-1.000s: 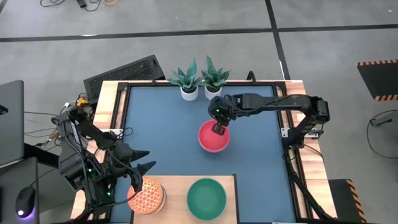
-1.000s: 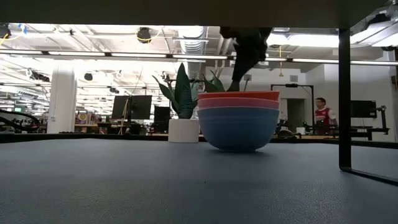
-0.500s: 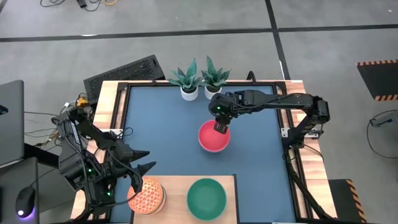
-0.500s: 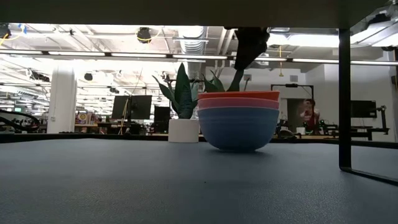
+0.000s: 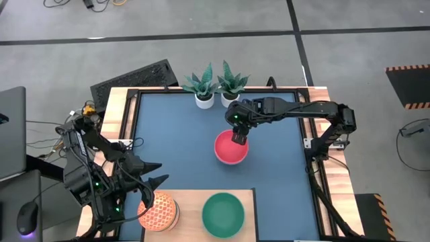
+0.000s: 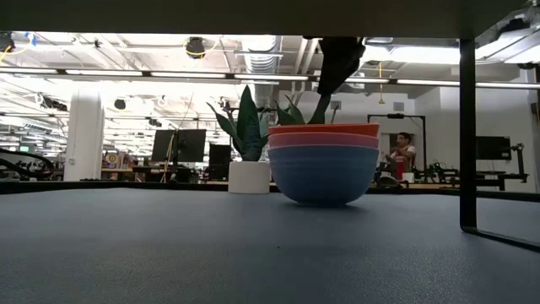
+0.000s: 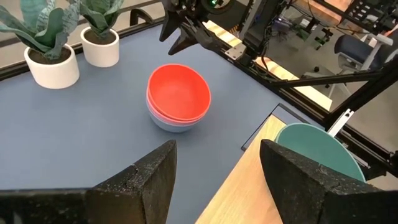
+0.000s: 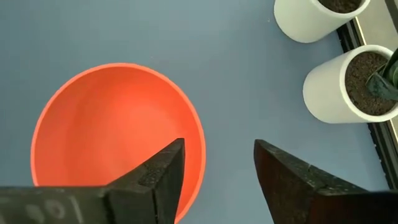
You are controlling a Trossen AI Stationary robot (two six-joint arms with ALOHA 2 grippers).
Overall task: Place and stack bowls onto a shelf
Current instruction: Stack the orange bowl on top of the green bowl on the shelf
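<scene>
Item: nested stack of three plain round plastic bowls (image 5: pixel 231 148) — red on top, pink beneath, light blue at the base, per the low view. Location: mid-table on the dark blue tabletop (image 5: pixel 175 148), well apart from the pale wooden shelf panel (image 5: pixel 188 208).

Right gripper (image 5: pixel 237 138): above the stack's far rim, on the side toward the two white plant pots (image 5: pixel 215 99); fingers parted, holding nothing, one either side of the rim line in the right wrist view. The rim lies directly below the fingers — by judgement, a straight descent would pinch it. This is the nearer arm.

Left gripper (image 5: pixel 153 173): open and empty at the shelf's left end, beside the orange-red patterned bowl (image 5: pixel 158 211); the green plain bowl (image 5: pixel 223 214) sits to that bowl's right on the shelf.
</scene>
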